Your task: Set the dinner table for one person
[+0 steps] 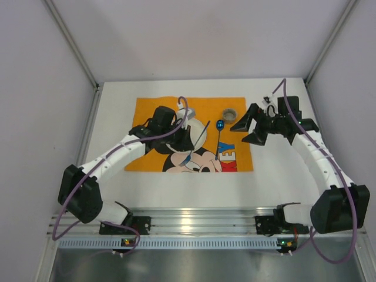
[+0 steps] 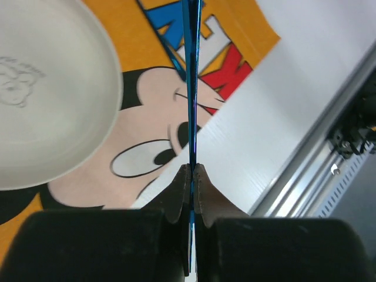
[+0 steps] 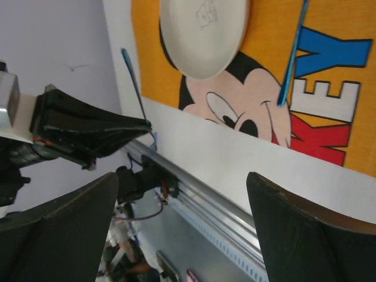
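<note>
The white dinner table (image 1: 194, 188) carries an orange Mickey Mouse mat (image 1: 150, 111). A white plate (image 2: 47, 88) lies on the mat. My left gripper (image 2: 192, 169) is shut on a thin blue utensil (image 2: 192, 70), seen edge-on above the mat beside the plate. From above, the left gripper (image 1: 187, 141) hovers over the mat's middle. A blue spoon (image 1: 219, 136) lies on the mat's right part; it shows as a blue spoon (image 3: 292, 56) in the right wrist view too. My right gripper (image 1: 247, 132) stands open and empty above the mat's right edge.
A small round brownish cup (image 1: 230, 112) stands on the mat behind the spoon. The silver rail (image 1: 194, 220) runs along the near table edge with both arm bases on it. Grey walls close in the left, right and back sides.
</note>
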You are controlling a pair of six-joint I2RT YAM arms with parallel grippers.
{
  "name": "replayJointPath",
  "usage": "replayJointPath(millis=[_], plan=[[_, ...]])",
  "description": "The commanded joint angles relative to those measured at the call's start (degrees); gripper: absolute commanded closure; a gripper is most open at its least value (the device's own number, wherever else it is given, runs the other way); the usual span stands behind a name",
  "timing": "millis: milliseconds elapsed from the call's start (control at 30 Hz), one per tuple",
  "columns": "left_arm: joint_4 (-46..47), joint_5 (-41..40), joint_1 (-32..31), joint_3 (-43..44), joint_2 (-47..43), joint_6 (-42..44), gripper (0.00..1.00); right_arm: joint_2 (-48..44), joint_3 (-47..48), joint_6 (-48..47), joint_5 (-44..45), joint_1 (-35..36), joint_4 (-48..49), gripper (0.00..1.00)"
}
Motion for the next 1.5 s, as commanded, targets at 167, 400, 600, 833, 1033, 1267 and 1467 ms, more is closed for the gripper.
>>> replayJointPath(millis=[167,400,600,833,1033,1267,1467], plan=[[1.22,1.75,-11.44,5.00,0.88,-2.00,1.00,6.21,2.62,11.63,-14.56,2.92,17.95,0.12],[1.31,-0.98,-15.05,6.93,2.99,-2.26,1.00,7.36,1.06,11.89,-13.59,5.30,17.96,0.36],[1.22,-2.39,-15.14,7.46,3.69,-1.56,1.00,4.99,-3.08,11.90,-13.15,5.48,17.69,0.50],[1.49,-2.83,-15.14,7.90,4.05,-1.91,1.00,4.28,-4.75,7.43,-10.78,6.62,12.34,0.56],[1.58,-1.60,-15.14,8.43,4.05,-1.73,1.00,4.28,-6.07,6.27,-9.37,6.80,12.07,0.73],[1.31,0.68,-15.32,8.52,2.99,-1.47,1.00,3.93,-6.86,5.57,-7.44,6.89,12.15,0.95],[-0.97,2.09,-15.67,8.87,3.43,-0.68,1.00,3.75,-5.99,5.66,-6.91,6.89,11.98,0.88]])
